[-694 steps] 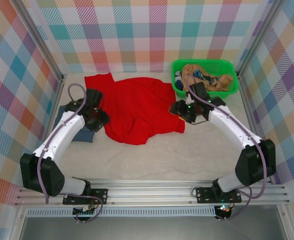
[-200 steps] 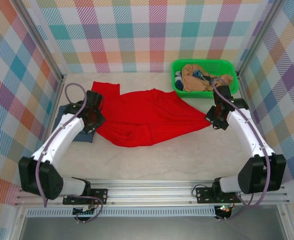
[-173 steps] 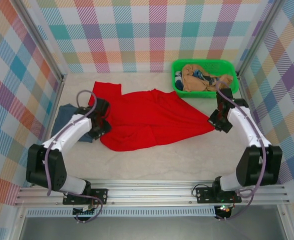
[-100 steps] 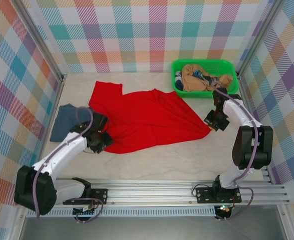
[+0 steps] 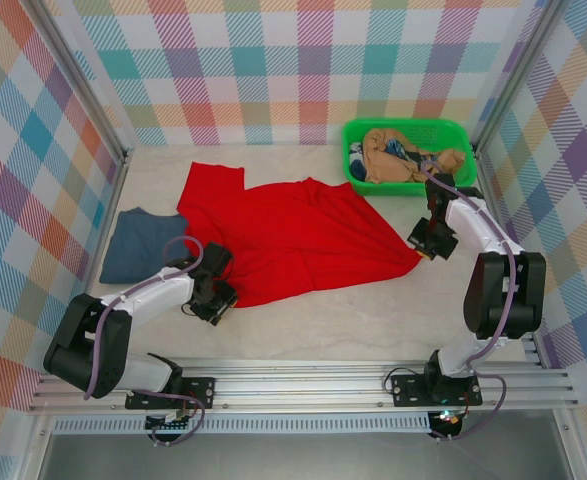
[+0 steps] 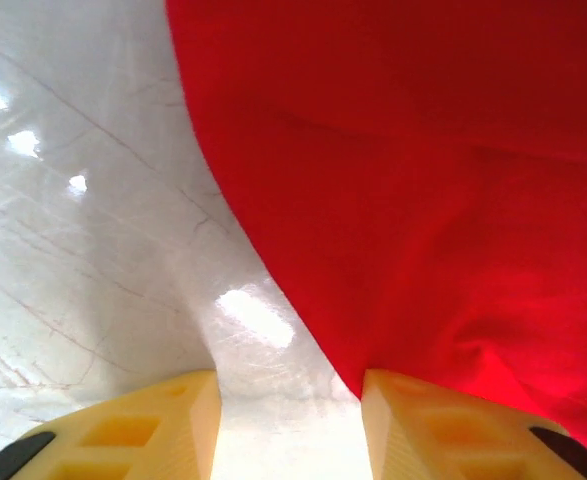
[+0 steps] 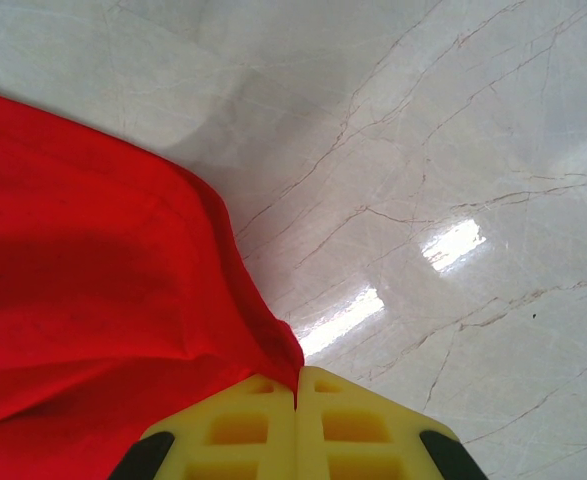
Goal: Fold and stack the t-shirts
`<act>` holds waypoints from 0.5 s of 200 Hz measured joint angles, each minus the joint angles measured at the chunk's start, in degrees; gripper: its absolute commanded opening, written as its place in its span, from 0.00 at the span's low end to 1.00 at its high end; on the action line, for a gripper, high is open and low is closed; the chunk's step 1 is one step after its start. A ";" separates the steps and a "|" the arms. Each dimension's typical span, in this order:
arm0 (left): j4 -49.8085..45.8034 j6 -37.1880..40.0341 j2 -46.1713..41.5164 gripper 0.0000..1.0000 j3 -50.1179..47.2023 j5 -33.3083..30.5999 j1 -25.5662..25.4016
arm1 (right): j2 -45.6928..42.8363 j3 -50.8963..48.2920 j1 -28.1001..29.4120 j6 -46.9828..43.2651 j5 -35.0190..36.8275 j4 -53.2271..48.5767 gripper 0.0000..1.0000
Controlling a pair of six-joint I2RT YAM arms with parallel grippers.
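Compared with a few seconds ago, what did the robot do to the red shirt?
The right gripper pulled the red t-shirt rightward, spreading it flatter, and still pinches its corner. The left gripper came down and slid toward the near edge. The blue t-shirt and green basket stayed put.

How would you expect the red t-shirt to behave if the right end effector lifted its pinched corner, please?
Probably floppy: the red t-shirt lies in soft wrinkles, so it would likely drape from the right end effector pinching its corner. The glossy table may let it slide.
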 measured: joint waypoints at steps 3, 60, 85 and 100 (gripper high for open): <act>-0.04 -0.33 0.00 0.37 0.00 -0.20 -0.07 | -0.02 0.00 0.00 0.00 -0.02 0.00 0.00; -1.01 -6.34 -1.36 0.41 3.93 -2.75 -3.13 | -0.44 -0.48 0.00 0.00 -0.61 0.39 0.00; 0.55 -9.01 -4.11 0.39 5.81 -2.69 -4.17 | -0.44 -0.48 0.00 0.00 -0.81 0.39 0.00; 0.20 -9.92 -2.97 0.38 5.79 -2.32 -4.20 | -0.44 -0.48 0.00 0.00 -0.85 0.39 0.00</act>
